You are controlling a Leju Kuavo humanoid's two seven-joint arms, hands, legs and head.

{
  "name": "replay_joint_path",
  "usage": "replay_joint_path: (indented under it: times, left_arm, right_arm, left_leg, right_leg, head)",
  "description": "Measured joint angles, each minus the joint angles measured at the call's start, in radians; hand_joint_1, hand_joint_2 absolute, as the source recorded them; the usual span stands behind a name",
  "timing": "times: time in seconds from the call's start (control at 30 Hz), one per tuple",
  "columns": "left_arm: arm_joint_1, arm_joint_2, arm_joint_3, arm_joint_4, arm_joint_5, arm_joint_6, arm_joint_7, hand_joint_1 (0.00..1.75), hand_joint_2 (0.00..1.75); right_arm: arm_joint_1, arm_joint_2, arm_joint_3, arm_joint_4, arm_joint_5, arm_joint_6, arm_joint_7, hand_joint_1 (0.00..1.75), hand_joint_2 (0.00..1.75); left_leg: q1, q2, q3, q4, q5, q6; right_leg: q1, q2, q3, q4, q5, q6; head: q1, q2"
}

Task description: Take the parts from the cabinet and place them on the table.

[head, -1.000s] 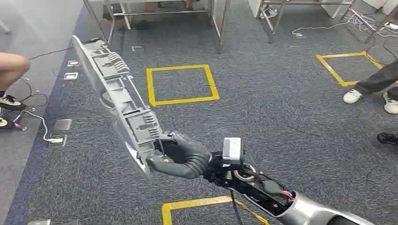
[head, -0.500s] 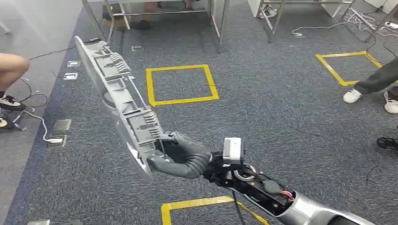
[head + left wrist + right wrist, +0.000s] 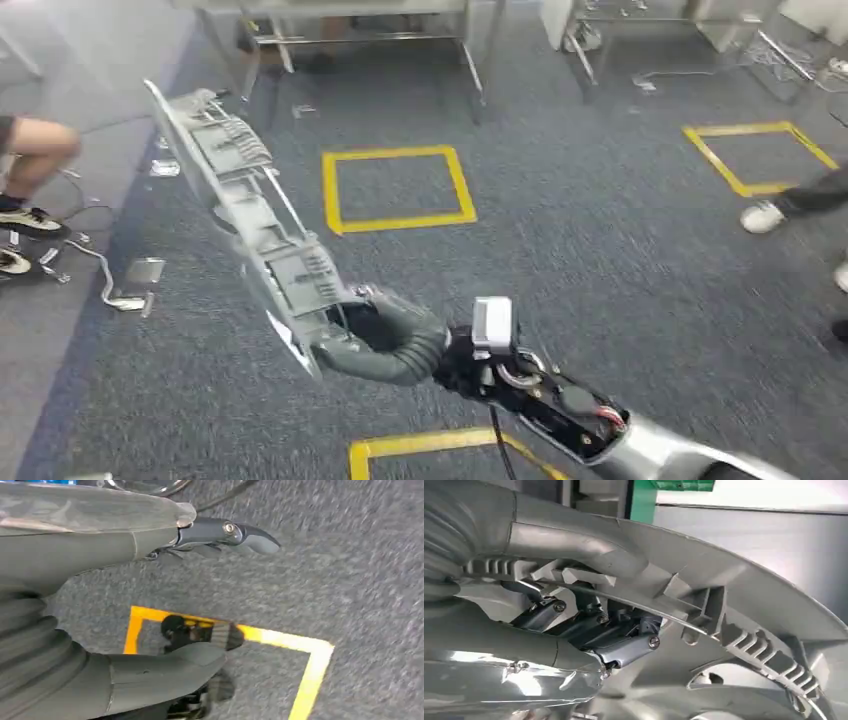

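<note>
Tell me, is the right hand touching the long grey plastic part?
Touching. In the right wrist view the right hand's fingers wrap around a rib of the grey plastic part.

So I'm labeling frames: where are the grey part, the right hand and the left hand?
grey part (image 3: 232, 190), head view, ribbed middle.
right hand (image 3: 385, 335), head view, back of the hand.
left hand (image 3: 100, 545), left wrist view, grey cover.

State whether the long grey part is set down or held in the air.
Held in the air: the right hand grips the grey part at one end, above the carpet.

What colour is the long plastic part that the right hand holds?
Light grey, ribbed inside; the head view shows the long part best, held by the right hand.
</note>
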Motion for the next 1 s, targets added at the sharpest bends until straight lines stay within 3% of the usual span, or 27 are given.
replay_joint_path:
  times: [0.03, 0.07, 0.1, 0.2, 0.23, 0.27, 0.3, 0.37, 0.4, 0.43, 0.47, 0.53, 0.57, 0.6, 0.63, 0.67, 0.7, 0.73, 0.77, 0.8, 0.9, 0.93, 1.0]
  left_arm:
    - [0.0, 0.0, 0.0, 0.0, 0.0, -0.002, -0.002, 0.0, 1.75]
    - [0.001, 0.0, 0.0, 0.0, 0.0, -0.006, -0.002, 0.0, 1.75]
    - [0.002, 0.0, 0.0, 0.0, 0.0, -0.008, -0.002, 0.0, 1.75]
    - [0.002, -0.002, 0.0, 0.0, 0.0, -0.009, -0.002, 0.0, 1.75]
    - [-0.001, 0.0, 0.0, 0.0, 0.0, -0.009, -0.002, 0.0, 1.75]
    - [-0.005, 0.0, 0.0, 0.0, 0.0, -0.008, -0.002, 0.0, 1.75]
    - [-0.005, 0.0, 0.0, 0.0, 0.0, -0.007, -0.002, 0.0, 1.75]
    - [-0.007, -0.001, 0.0, 0.0, 0.0, -0.006, -0.002, 0.0, 1.75]
    - [-0.007, -0.002, 0.0, -0.001, 0.0, -0.006, -0.002, 0.0, 1.75]
    - [-0.007, -0.002, 0.0, -0.001, 0.0, -0.004, -0.002, 0.0, 1.75]
    - [-0.007, -0.003, 0.0, -0.001, 0.0, -0.003, -0.001, 0.0, 1.75]
    - [-0.002, -0.004, 0.0, 0.0, 0.0, 0.002, 0.001, 0.0, 1.75]
    - [0.001, -0.004, 0.0, 0.0, 0.0, 0.002, 0.002, 0.0, 1.75]
    - [0.004, -0.004, 0.0, 0.0, 0.001, 0.003, 0.003, 0.0, 1.75]
    - [0.007, -0.004, 0.0, 0.0, 0.001, 0.003, 0.006, 0.0, 1.75]
    - [0.007, -0.004, 0.0, 0.0, 0.001, 0.004, 0.009, 0.0, 1.75]
    - [0.007, -0.003, 0.0, 0.0, 0.001, 0.005, 0.01, 0.0, 1.75]
    - [0.008, -0.003, 0.0, 0.0, 0.001, 0.006, 0.012, 0.0, 1.75]
    - [0.005, -0.003, 0.0, 0.0, 0.002, 0.01, 0.014, 0.0, 1.75]
    - [0.008, -0.004, 0.0, -0.001, 0.002, 0.012, 0.011, 0.0, 1.75]
    - [-0.002, -0.01, 0.0, -0.001, 0.004, 0.012, 0.011, 0.0, 1.75]
    - [-0.004, -0.01, 0.0, -0.001, 0.004, 0.013, 0.01, 0.0, 1.75]
    - [-0.006, -0.007, 0.0, -0.001, 0.004, 0.013, 0.01, 0.0, 1.75]
  right_arm:
    - [0.001, 0.0, 0.0, 0.0, 0.0, 0.001, -0.001, 1.75, 1.75]
    - [0.003, 0.0, 0.0, 0.002, 0.003, 0.003, -0.001, 1.75, 1.75]
    - [0.004, 0.0, 0.0, 0.003, 0.005, 0.003, -0.001, 1.75, 1.75]
    - [0.004, 0.0, 0.0, 0.004, 0.005, 0.003, -0.001, 1.75, 1.75]
    - [0.003, 0.0, -0.001, 0.007, 0.005, 0.003, -0.002, 1.75, 1.75]
    - [0.0, 0.0, -0.001, 0.006, 0.005, 0.005, -0.003, 1.75, 1.75]
    - [0.003, 0.001, -0.001, 0.004, 0.005, 0.007, -0.003, 1.75, 1.75]
    - [0.003, 0.001, 0.0, 0.003, 0.006, 0.007, -0.002, 1.75, 1.75]
    - [0.003, 0.002, -0.001, 0.003, 0.007, 0.006, -0.001, 1.75, 1.75]
    - [0.0, 0.002, -0.002, 0.005, 0.006, 0.005, -0.002, 1.75, 1.75]
    - [-0.001, 0.002, -0.002, 0.006, 0.006, 0.005, -0.003, 1.75, 1.75]
    - [0.0, 0.002, -0.002, 0.01, 0.005, 0.006, -0.004, 1.75, 1.75]
    - [0.001, 0.002, -0.001, 0.013, 0.005, 0.007, -0.003, 1.75, 1.75]
    - [0.003, 0.002, -0.001, 0.016, 0.005, 0.008, -0.003, 1.75, 1.75]
    - [0.005, 0.002, -0.001, 0.019, 0.005, 0.008, -0.003, 1.75, 1.75]
    - [0.005, 0.002, -0.001, 0.02, 0.005, 0.007, -0.003, 1.75, 1.75]
    - [0.005, 0.002, -0.001, 0.02, 0.005, 0.007, -0.003, 1.75, 1.75]
    - [0.002, 0.002, -0.001, 0.021, 0.005, 0.008, -0.004, 1.75, 1.75]
    - [0.001, 0.002, 0.0, 0.021, 0.005, 0.009, -0.005, 1.75, 1.75]
    - [0.0, 0.003, 0.001, 0.021, 0.005, 0.009, -0.004, 1.75, 1.75]
    - [-0.001, 0.003, 0.001, 0.019, 0.005, 0.01, -0.003, 1.75, 1.75]
    - [-0.003, 0.003, 0.001, 0.019, 0.005, 0.01, -0.003, 1.75, 1.75]
    - [-0.005, 0.003, 0.001, 0.019, 0.004, 0.01, -0.004, 1.75, 1.75]
  left_leg:
    - [0.0, -0.005, 0.008, 0.001, -0.006, -0.003]
    - [0.001, -0.01, 0.019, 0.001, -0.014, -0.006]
    - [0.005, -0.016, 0.033, 0.002, -0.022, -0.015]
    - [0.014, -0.027, 0.075, 0.005, -0.059, -0.041]
    - [0.017, -0.03, 0.08, 0.009, -0.064, -0.049]
    - [0.013, -0.029, 0.068, 0.007, -0.066, -0.057]
    - [0.015, -0.027, 0.074, 0.002, -0.069, -0.063]
    - [0.017, -0.027, 0.079, 0.001, -0.066, -0.072]
    - [0.018, -0.018, 0.057, 0.047, -0.057, -0.072]
    - [0.016, -0.008, 0.004, 0.13, -0.044, -0.069]
    - [0.013, -0.006, -0.059, 0.217, -0.057, -0.065]
    - [0.003, -0.005, -0.178, 0.35, -0.137, -0.058]
    - [0.0, -0.005, -0.214, 0.364, -0.165, -0.056]
    - [-0.001, -0.005, -0.233, 0.345, -0.169, -0.055]
    - [-0.002, -0.005, -0.237, 0.291, -0.138, -0.052]
    - [-0.002, -0.004, -0.228, 0.211, -0.065, -0.047]
    - [-0.003, -0.003, -0.213, 0.122, 0.039, -0.041]
    - [-0.008, 0.002, -0.218, 0.047, 0.14, -0.035]
    - [-0.011, 0.001, -0.218, 0.05, 0.14, -0.036]
    - [-0.011, -0.002, -0.215, 0.052, 0.169, -0.04]
    - [-0.005, -0.002, -0.205, 0.064, 0.147, -0.03]
    - [-0.006, -0.003, -0.201, 0.064, 0.141, -0.021]
    - [-0.01, -0.003, -0.194, 0.064, 0.13, -0.01]
  right_leg:
    - [0.0, 0.003, -0.044, 0.062, -0.008, 0.0]
    - [-0.001, 0.003, -0.06, 0.068, 0.008, -0.001]
    - [-0.005, 0.002, -0.048, 0.021, 0.049, 0.001]
    - [-0.021, 0.004, 0.049, -0.239, 0.198, 0.017]
    - [-0.011, 0.01, 0.05, -0.243, 0.154, 0.012]
    - [-0.005, 0.01, 0.066, -0.241, 0.149, -0.015]
    - [-0.004, 0.013, 0.056, -0.242, 0.15, -0.023]
    - [-0.004, 0.009, 0.074, -0.245, 0.14, -0.037]
    - [-0.007, 0.01, 0.088, -0.254, 0.137, -0.042]
    - [-0.006, 0.008, 0.1, -0.263, 0.13, -0.047]
    - [-0.004, 0.006, 0.113, -0.271, 0.125, -0.052]
    - [0.0, 0.006, 0.147, -0.288, 0.111, -0.056]
    - [0.001, 0.009, 0.167, -0.294, 0.101, -0.057]
    - [0.002, 0.012, 0.187, -0.295, 0.088, -0.056]
    - [0.004, 0.014, 0.21, -0.296, 0.071, -0.056]
    - [0.006, 0.014, 0.236, -0.296, 0.054, -0.056]
    - [0.008, 0.012, 0.252, -0.297, 0.036, -0.054]
    - [0.015, 0.013, 0.265, -0.287, 0.021, -0.05]
    - [0.02, 0.024, 0.257, -0.281, 0.004, -0.044]
    - [0.022, 0.022, 0.262, -0.275, -0.019, -0.043]
    - [0.017, 0.019, 0.279, -0.269, -0.048, -0.032]
    - [0.018, 0.014, 0.259, -0.224, -0.074, -0.028]
    - [0.019, 0.014, 0.159, -0.048, -0.154, -0.023]
  head:
    - [0.001, 0.0]
    - [0.0, 0.0]
    - [0.001, 0.0]
    - [0.009, 0.0]
    - [0.006, 0.0]
    - [0.008, 0.0]
    - [0.002, 0.0]
    - [-0.005, 0.0]
    - [-0.012, 0.0]
    - [-0.018, 0.0]
    - [-0.019, 0.0]
    - [-0.021, 0.0]
    - [-0.022, 0.0]
    - [-0.023, 0.0]
    - [-0.024, 0.0]
    - [-0.027, 0.0]
    - [-0.03, 0.0]
    - [-0.036, 0.0]
    - [-0.042, 0.0]
    - [-0.031, 0.0]
    - [-0.023, 0.0]
    - [-0.018, 0.0]
    - [-0.002, 0.0]
